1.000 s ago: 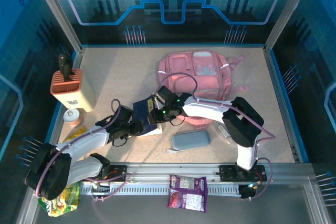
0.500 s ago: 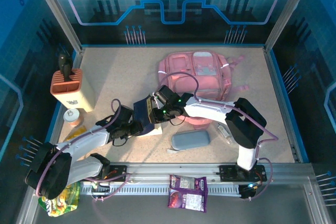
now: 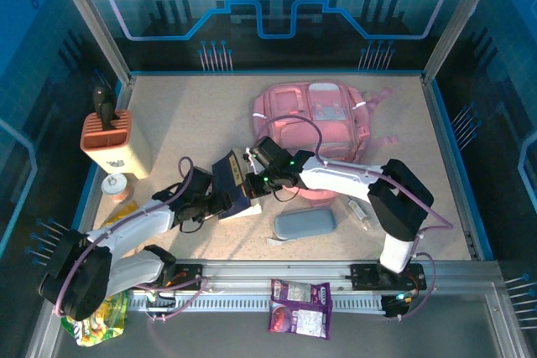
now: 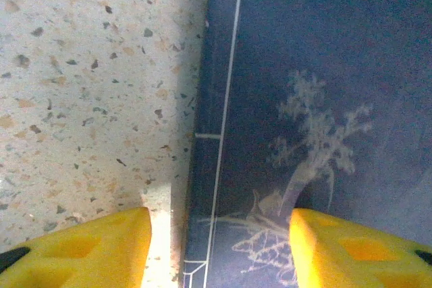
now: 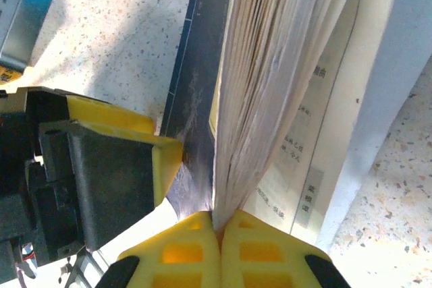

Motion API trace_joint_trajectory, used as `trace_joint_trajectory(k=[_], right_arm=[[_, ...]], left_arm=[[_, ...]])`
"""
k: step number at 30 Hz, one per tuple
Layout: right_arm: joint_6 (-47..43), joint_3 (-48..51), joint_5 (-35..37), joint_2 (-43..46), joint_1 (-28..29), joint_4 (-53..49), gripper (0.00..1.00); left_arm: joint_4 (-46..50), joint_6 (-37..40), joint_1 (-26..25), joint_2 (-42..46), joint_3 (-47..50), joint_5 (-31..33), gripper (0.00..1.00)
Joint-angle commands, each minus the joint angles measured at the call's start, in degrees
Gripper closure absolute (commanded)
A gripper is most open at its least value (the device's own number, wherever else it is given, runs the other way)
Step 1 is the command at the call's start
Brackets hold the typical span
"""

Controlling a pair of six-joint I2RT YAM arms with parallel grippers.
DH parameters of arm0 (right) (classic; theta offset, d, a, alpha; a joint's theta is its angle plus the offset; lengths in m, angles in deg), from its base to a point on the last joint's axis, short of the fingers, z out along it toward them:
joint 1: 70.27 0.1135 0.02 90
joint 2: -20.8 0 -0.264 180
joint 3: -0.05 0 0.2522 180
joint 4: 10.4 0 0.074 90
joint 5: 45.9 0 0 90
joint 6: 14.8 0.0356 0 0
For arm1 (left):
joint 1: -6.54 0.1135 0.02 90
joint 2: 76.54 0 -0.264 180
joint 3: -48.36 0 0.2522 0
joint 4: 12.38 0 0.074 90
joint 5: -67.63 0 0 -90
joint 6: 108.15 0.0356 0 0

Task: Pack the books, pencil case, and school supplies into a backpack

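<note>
Navy book's coming up off the table now

Versus a second ago the navy book [image 3: 232, 180] stands a bit steeper, white pages showing underneath; the right gripper [image 5: 217, 226] is pinched tight on its page edge and doing the lifting; the left gripper [image 4: 219, 234] sits at the book's 7 o'clock corner, fingers apart across the spine; the backpack [image 3: 315, 119] waits at 1 o'clock, the pencil case [image 3: 304, 224] lies at 4 o'clock; looks like nothing's packed yet.

Robot lab cell — blue panelled walls [image 3: 277, 14]; aluminium frame [image 3: 458, 23]; speckled table [image 3: 193, 115].
</note>
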State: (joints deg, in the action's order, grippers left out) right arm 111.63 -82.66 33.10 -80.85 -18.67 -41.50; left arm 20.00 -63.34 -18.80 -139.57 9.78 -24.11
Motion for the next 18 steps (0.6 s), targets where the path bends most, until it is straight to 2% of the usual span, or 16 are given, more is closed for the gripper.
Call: trace_joint_trajectory(k=[1, 5, 10, 14, 18], right_arm=[[-1.09, 0.79, -1.29, 4.89, -0.36, 1.98, 1.00], [-1.45, 3.14, -3.13, 9.79, -1.88, 4.17, 1.00], [-1.14, 4.31, -9.71, 14.76, -4.92, 5.46, 1.00], [-0.57, 6.62, -13.23, 19.39, -8.41, 6.88, 1.00], [0.60, 7.88, -19.03, 22.57, -11.80, 8.92, 1.00]], left_arm=[[3.38, 0.46, -0.15, 3.96, -2.60, 0.74, 0.36], [6.72, 1.60, 1.25, 8.63, -4.99, 0.73, 0.22], [12.34, 4.24, 5.87, 14.82, -9.66, -1.79, 0.12], [12.46, 5.79, 11.80, 19.38, -11.74, -9.06, 0.04], [9.08, 4.52, 13.82, 20.49, -13.12, -15.06, 0.02]])
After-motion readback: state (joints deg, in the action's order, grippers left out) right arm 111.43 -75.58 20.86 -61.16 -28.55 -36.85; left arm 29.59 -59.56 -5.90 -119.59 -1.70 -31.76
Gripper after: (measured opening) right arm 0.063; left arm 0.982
